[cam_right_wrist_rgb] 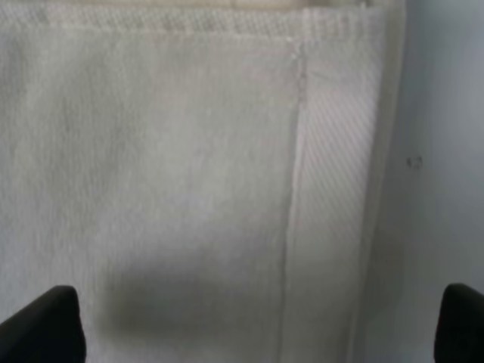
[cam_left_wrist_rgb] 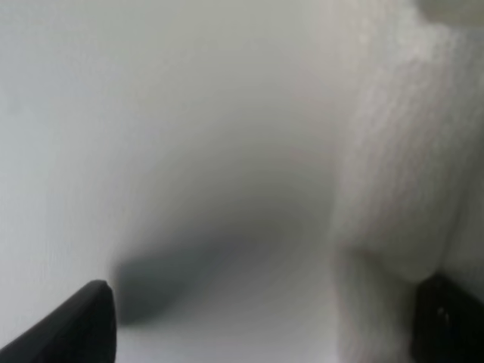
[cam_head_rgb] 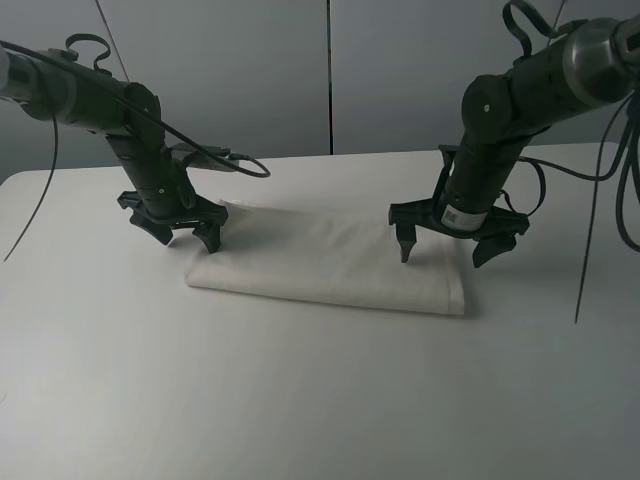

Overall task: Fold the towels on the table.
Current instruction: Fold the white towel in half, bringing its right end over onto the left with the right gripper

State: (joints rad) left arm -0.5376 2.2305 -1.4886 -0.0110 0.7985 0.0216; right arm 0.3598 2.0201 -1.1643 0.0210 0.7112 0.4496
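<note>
A white towel [cam_head_rgb: 330,262] lies folded into a long band across the middle of the table [cam_head_rgb: 300,400]. My left gripper [cam_head_rgb: 183,233] hangs open over the towel's left end, one finger above the cloth and one beside it over bare table. Its wrist view shows the towel edge [cam_left_wrist_rgb: 408,166] and two dark fingertips [cam_left_wrist_rgb: 76,325] far apart. My right gripper [cam_head_rgb: 448,247] stands open just above the towel's right end. In the right wrist view the woven border band [cam_right_wrist_rgb: 333,197] runs between its spread fingertips [cam_right_wrist_rgb: 45,325], with nothing held.
Bare white tabletop surrounds the towel on all sides, with a wide stretch toward the front edge [cam_head_rgb: 320,470]. Black cables [cam_head_rgb: 600,200] hang from the right arm at the far right. A grey wall [cam_head_rgb: 330,70] stands behind the table.
</note>
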